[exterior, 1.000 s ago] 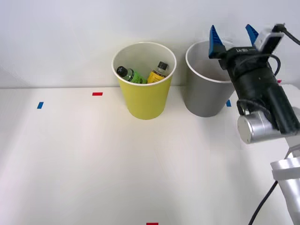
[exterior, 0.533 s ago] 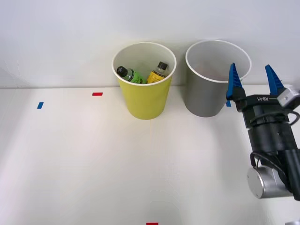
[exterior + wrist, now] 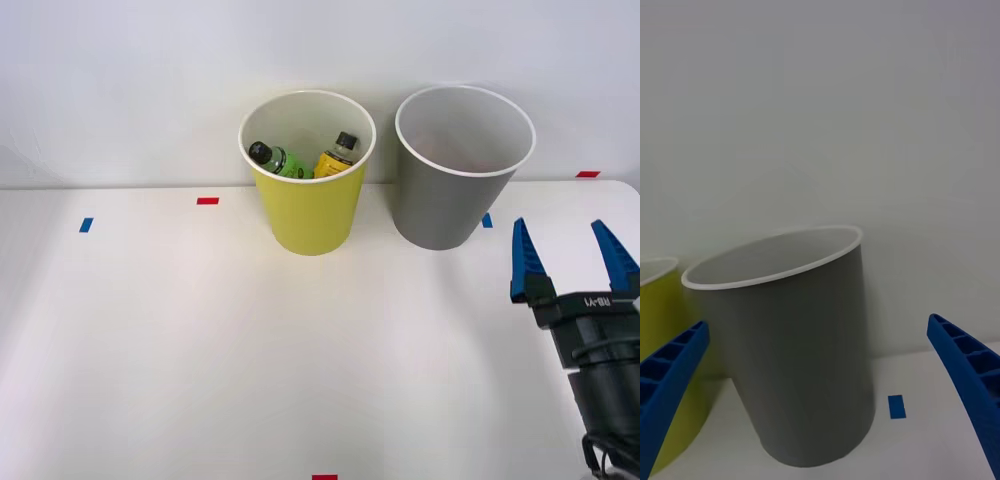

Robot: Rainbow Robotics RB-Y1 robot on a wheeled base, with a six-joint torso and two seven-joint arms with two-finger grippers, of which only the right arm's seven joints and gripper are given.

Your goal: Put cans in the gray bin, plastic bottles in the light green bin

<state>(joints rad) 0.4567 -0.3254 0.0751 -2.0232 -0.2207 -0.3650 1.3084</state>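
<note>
Front view: both plastic bottles (image 3: pixel 300 160) lean caps-up in light green bin (image 3: pixel 306 215); right gripper (image 3: pixel 574 262) wide open, empty.

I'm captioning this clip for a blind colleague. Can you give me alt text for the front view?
Two tall bins stand side by side on a white table: the light green bin holds a green bottle and a yellow-orange bottle, with the gray bin to its right. The right tool, open and empty, sits nearer the camera.

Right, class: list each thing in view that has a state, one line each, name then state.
light green bin: upright, holding both bottles
green bottle: inside, leaning
yellow-orange bottle: inside, leaning
gray bin: upright, contents hidden
right end effector: open, holding nothing
</note>
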